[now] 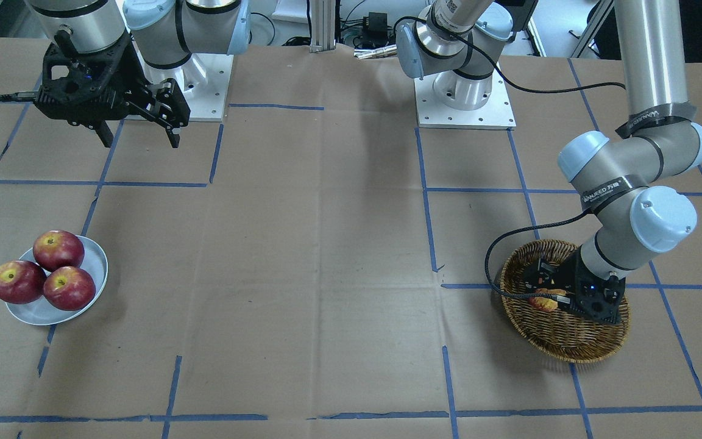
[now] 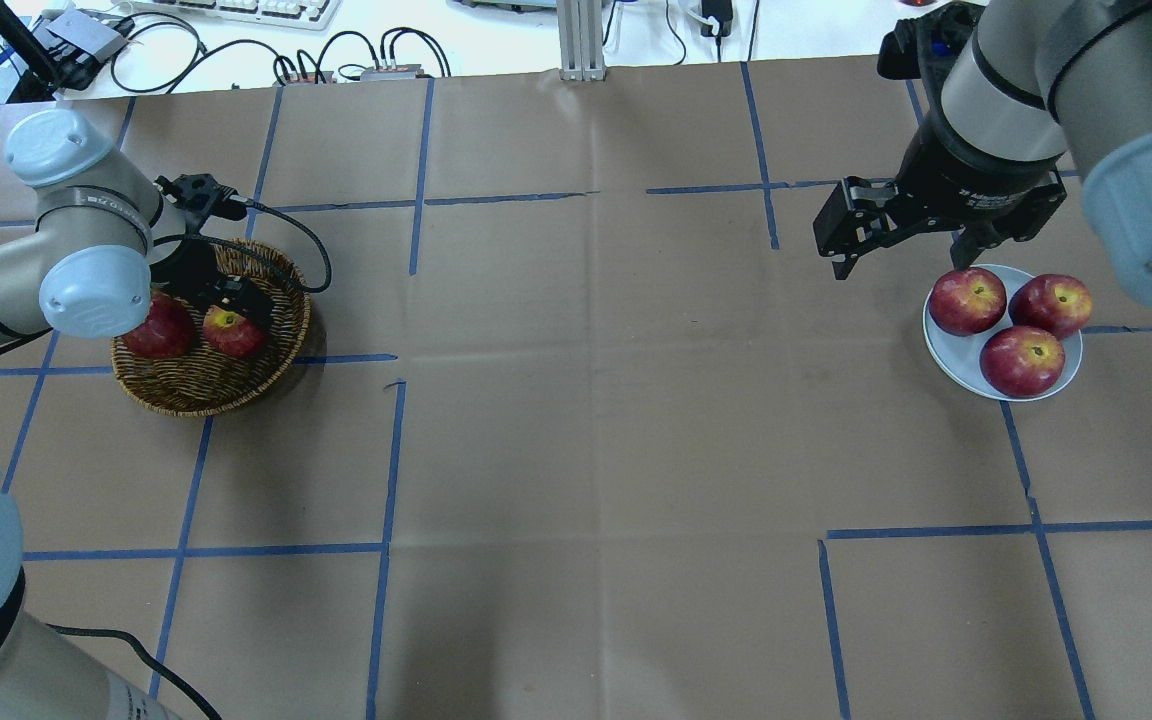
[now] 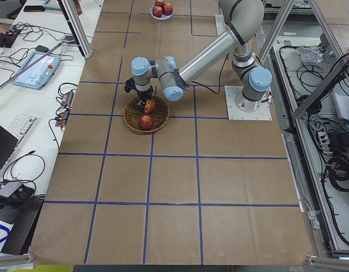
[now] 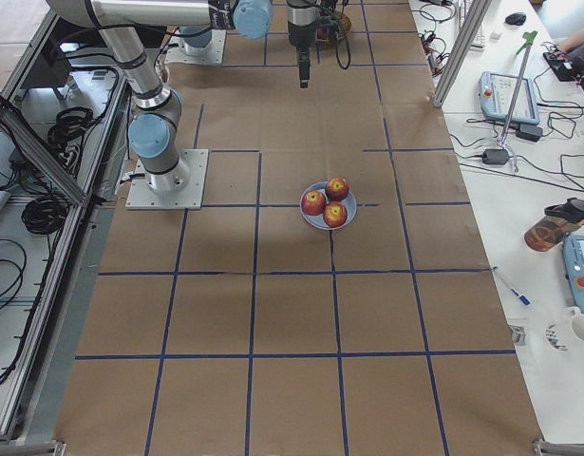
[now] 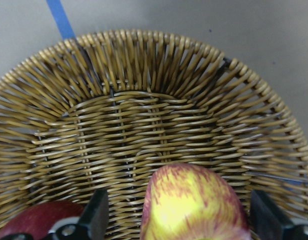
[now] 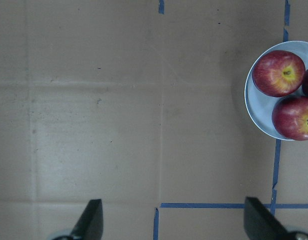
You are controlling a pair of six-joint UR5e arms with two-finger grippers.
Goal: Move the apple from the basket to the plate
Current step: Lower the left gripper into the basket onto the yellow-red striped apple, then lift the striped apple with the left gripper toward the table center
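Note:
The apple (image 5: 194,200), pinkish-red with yellow streaks, lies in the woven basket (image 5: 143,100) beside a dark red apple (image 5: 33,220). My left gripper (image 5: 176,220) is down inside the basket, open, with one finger on each side of the apple and gaps showing. From overhead the apple (image 2: 233,332) and the basket (image 2: 206,385) are at the table's left. The pale plate (image 2: 948,355) at the right holds three dark red apples. My right gripper (image 2: 898,258) hovers open and empty just left of and behind the plate.
The dark red apple (image 2: 158,328) lies left of the apple in the basket, partly under my left arm's wrist joint (image 2: 86,290). Brown paper with blue tape lines (image 2: 386,440) covers the table. The plate (image 6: 256,112) shows at the right edge of the right wrist view.

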